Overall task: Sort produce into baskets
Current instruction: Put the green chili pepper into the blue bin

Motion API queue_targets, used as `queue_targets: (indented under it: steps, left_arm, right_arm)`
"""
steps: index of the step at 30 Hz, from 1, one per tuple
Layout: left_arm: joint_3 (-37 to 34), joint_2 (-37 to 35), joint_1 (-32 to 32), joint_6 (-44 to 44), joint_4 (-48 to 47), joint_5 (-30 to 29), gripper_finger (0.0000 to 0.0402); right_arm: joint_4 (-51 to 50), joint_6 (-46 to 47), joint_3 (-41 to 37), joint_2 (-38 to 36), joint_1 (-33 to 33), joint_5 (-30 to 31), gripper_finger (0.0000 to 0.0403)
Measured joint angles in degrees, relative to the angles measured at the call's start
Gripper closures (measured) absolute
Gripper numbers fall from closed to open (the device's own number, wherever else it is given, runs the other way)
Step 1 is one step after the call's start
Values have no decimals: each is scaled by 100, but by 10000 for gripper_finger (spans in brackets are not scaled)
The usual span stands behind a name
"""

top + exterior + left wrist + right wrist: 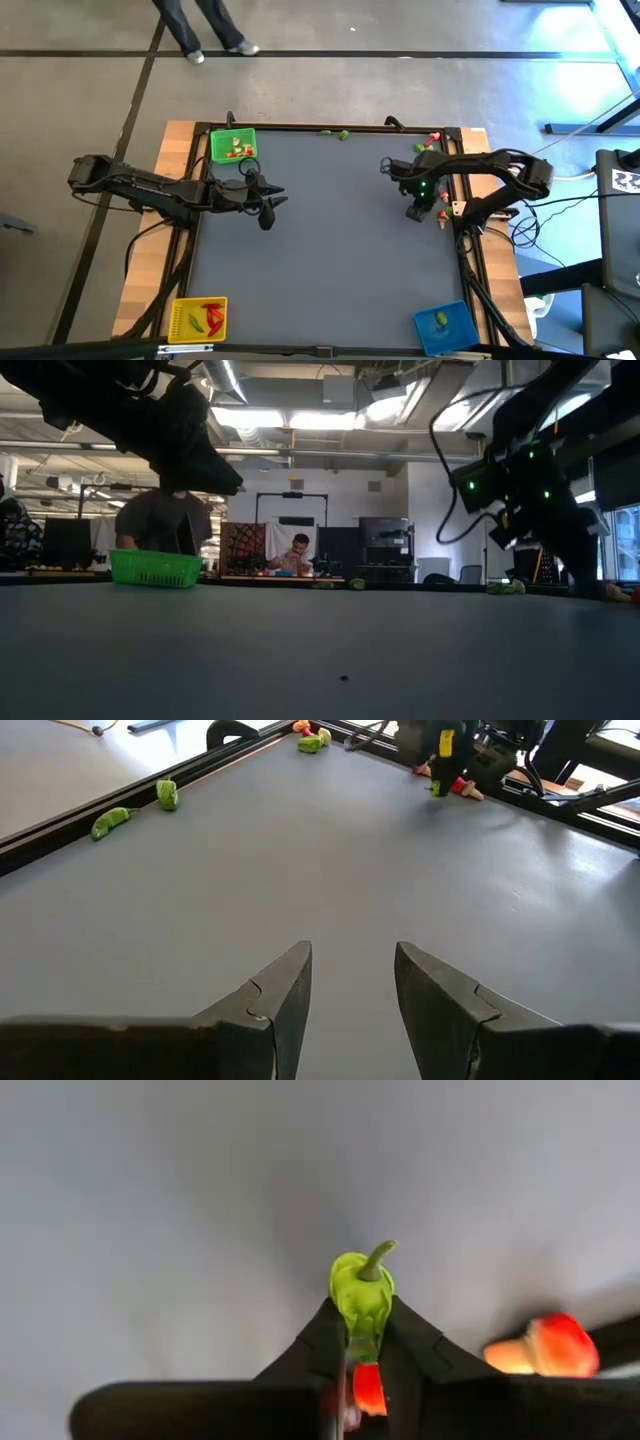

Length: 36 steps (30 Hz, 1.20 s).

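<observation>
Produce was already in the right gripper's (362, 1342) grip: its fingers (320, 1342) had closed on a small green pepper-like piece (362, 1295), whose long axis ran along the fingers, stem pointing out beyond the tips. A red and pale piece (545, 1346) lay just beside it at the counter's (330, 240) right edge. The left gripper (352, 982) hung partly open and empty near the green basket (232, 145). Sorting looked partly done: the yellow basket (198, 320), blue basket (443, 327) and green one held pieces, while green strays (135, 808) remained along the far edge.
</observation>
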Motion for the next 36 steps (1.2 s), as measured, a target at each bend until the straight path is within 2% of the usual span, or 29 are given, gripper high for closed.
queue_targets:
  steps: [5, 10, 25, 36]
  left_arm:
    - [0, 0, 0, 0, -4, 0, 260]
    - [0, 0, -1, 0, -4, 0, 260]
    - [0, -2, -1, 0, -5, 0, 260]
    - [0, -2, -1, 0, -6, 0, 260]
  right_arm:
    - [-284, 93, 336, -461, 140, -27, 357]
    - [-477, 457, 710, -838, 712, -227, 355]
    - [-565, 2481, 972, -1122, 3500, -872, 354]
    - [-544, 4295, 1409, -1120, 5531, -893, 354]
